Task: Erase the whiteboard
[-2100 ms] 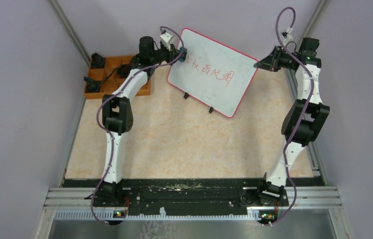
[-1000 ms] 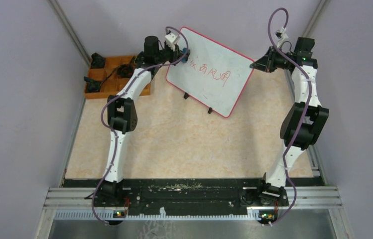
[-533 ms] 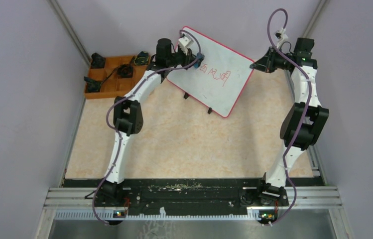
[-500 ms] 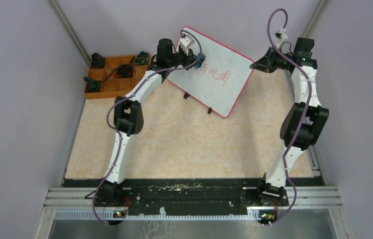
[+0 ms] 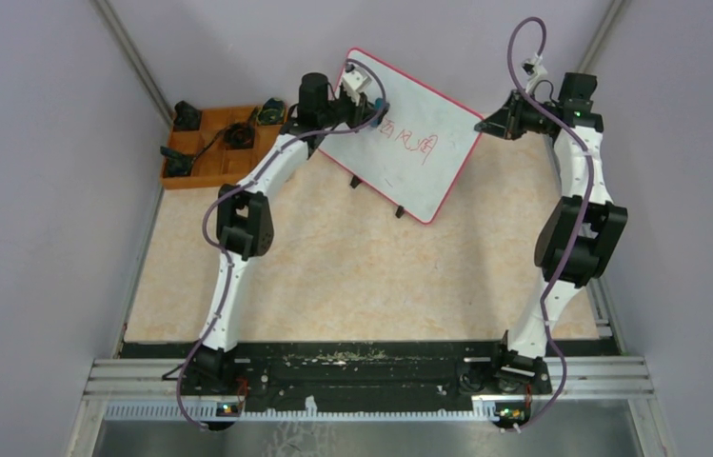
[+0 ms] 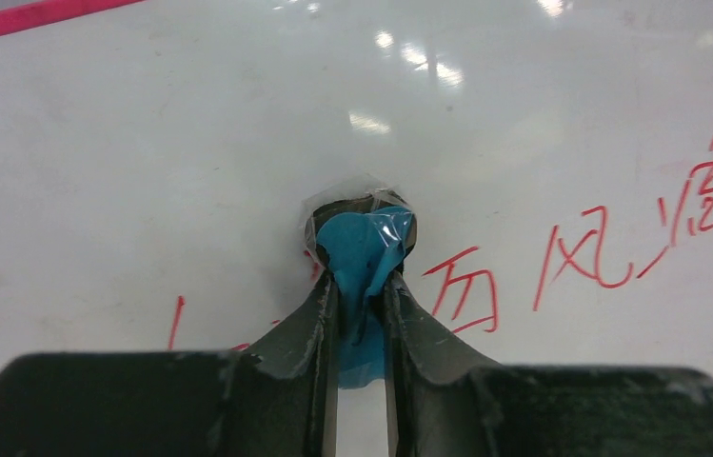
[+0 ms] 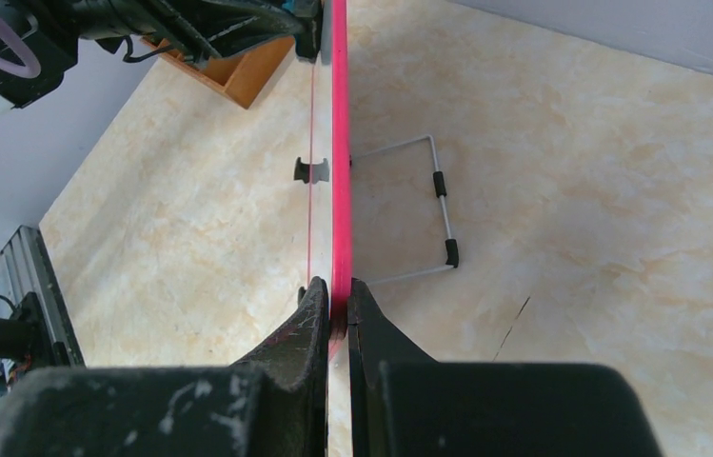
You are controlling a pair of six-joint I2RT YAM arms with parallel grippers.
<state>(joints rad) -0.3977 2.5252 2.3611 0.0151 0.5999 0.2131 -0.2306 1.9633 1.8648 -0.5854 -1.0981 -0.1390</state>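
Observation:
The whiteboard stands tilted at the back of the table, white with a red-pink frame, and bears red handwritten characters. My left gripper is shut on a blue eraser wrapped in clear film, and presses it against the board just left of the whole characters. My right gripper is shut on the board's red-pink right edge and holds it. The board's wire stand shows behind it in the right wrist view.
An orange compartment tray with several black parts sits at the back left, beside the left arm. The marbled table top lies in front of the board. Grey walls close in on both sides.
My left gripper has swept the eraser rightward along the board from its left edge. The leftmost red characters are partly erased. My right gripper has kept its hold on the board's edge.

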